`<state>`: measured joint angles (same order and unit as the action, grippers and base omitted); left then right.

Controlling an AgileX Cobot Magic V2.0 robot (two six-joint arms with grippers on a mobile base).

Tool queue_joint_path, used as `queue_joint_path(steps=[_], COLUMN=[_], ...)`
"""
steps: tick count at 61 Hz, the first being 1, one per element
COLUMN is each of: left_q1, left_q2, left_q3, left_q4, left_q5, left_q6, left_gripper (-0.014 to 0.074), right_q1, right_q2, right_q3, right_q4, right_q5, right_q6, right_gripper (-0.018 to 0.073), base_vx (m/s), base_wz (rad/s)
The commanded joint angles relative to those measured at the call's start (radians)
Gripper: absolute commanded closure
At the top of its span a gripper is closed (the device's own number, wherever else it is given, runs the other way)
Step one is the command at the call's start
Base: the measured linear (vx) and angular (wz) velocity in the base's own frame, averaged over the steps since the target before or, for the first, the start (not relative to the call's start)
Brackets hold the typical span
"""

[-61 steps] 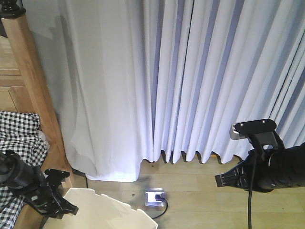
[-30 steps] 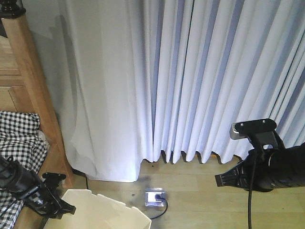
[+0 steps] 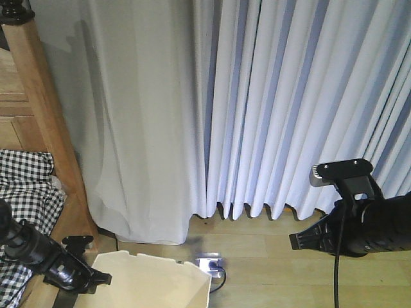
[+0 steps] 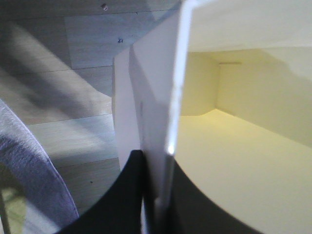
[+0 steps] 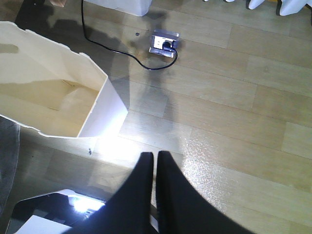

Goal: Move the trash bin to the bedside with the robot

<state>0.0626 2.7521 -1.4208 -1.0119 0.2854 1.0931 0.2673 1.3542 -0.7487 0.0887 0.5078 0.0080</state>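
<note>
Cream-white trash bin (image 3: pixel 154 282), black-and-white checked bedding (image 3: pixel 26 186), pale wooden floor (image 5: pixel 234 112)

one trash bin (image 3: pixel 151 282), two arms, one floor socket (image 3: pixel 209 264)

Wood floor (image 5: pixel 229 122): bin (image 5: pixel 58 92), floor socket (image 5: pixel 163 44) w/ cable (image 5: pixel 112 46).

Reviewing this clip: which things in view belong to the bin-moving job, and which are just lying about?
Belongs to the job:
- trash bin, its wall pinched by the left gripper
- right gripper, shut and holding nothing

Just lying about:
- bed frame post with checked bedding
- white curtains
- floor socket with its black cable
</note>
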Motion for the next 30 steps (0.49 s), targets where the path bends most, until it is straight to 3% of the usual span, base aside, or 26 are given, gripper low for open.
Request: queue_joint_path(steps=[1, 30], left_q1=[-0.004, -0.004], left_q2=[-0.042, 0.064], left_q3=[-0.050, -0.120], left_q4=[-0.054, -0.064], left_q5=[0.079, 0.021], left_q6=[0.005, 0.036], left_gripper=[0.0602, 0.0602], right_q1=[0.000, 0.000], right_q2=[-0.032, -0.032], right_q3=[-0.028, -0.028], right_q4=[-0.007, -0.007], right_q5=[-0.044, -0.044], right_q6=[-0.003, -0.003], right_gripper=[0.0566, 0.0566], base_vx=[0.00, 0.00], base_wz=[0.00, 0.00])
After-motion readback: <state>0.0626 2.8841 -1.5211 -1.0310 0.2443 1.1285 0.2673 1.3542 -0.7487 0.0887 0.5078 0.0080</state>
